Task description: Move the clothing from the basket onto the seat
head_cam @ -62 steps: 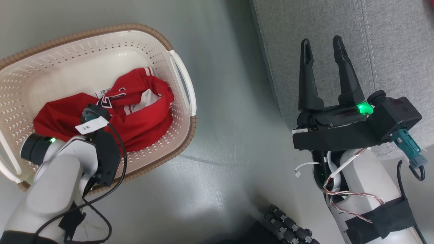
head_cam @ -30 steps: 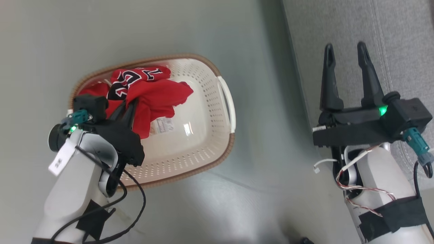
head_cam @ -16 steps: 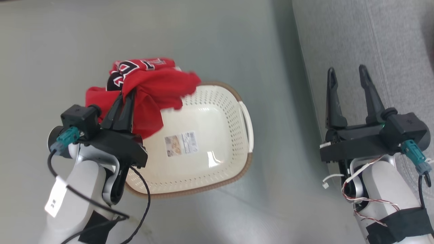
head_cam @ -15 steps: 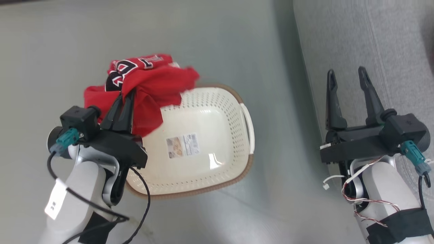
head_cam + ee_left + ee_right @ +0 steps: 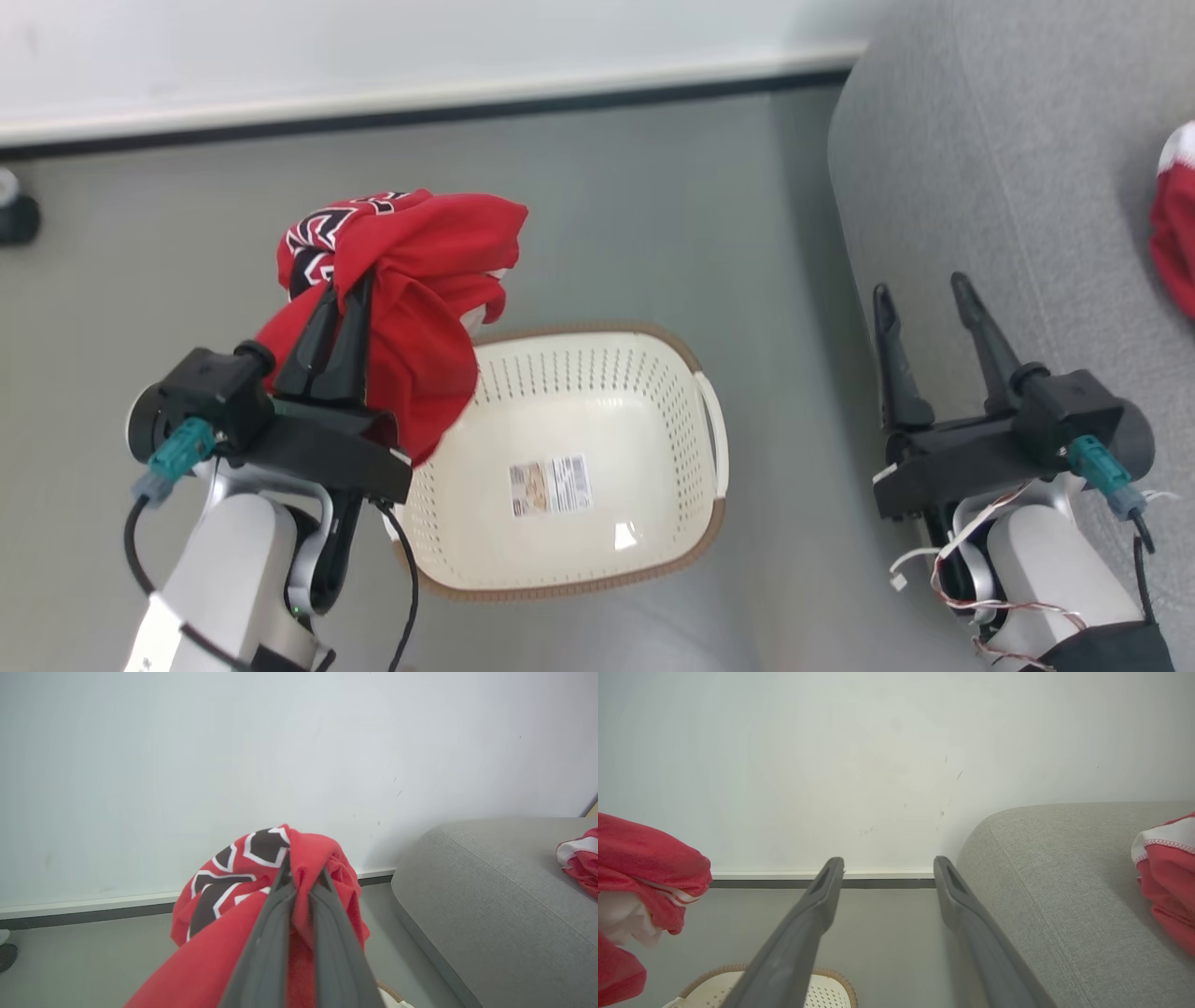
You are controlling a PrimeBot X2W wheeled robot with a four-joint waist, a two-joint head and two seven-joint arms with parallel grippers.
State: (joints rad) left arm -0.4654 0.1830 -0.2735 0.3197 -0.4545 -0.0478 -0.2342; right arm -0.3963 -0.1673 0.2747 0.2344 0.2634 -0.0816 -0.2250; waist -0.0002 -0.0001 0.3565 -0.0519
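Up out of the basket (image 5: 693,359) is where the red jersey (image 5: 425,238) has gone since two seconds back, when it lay crumpled on the bottom with my left gripper (image 5: 347,285) down in it. Now that gripper is pinched tight on a fold of the cloth, with red fabric bunched round its fingers. The jersey hangs from it in the air, over the basket's far left corner and clear of the rim. My head has tipped up too, so the wall now shows.

What I can see of the basket is bare down to the label (image 5: 551,485) on its bottom. The far left corner is hidden behind my own arm and the hanging cloth, so I cannot vouch for it. Another red garment (image 5: 1178,219) with white trim already lies on the sofa (image 5: 980,187), well off to my right. My right gripper (image 5: 920,291) hangs over the sofa's near edge, fingers spread and nothing between them.

I judge the job mostly done: one piece delivered, this one lifted. What is left is to carry the jersey across the strip of floor (image 5: 653,205) to the sofa and let go.
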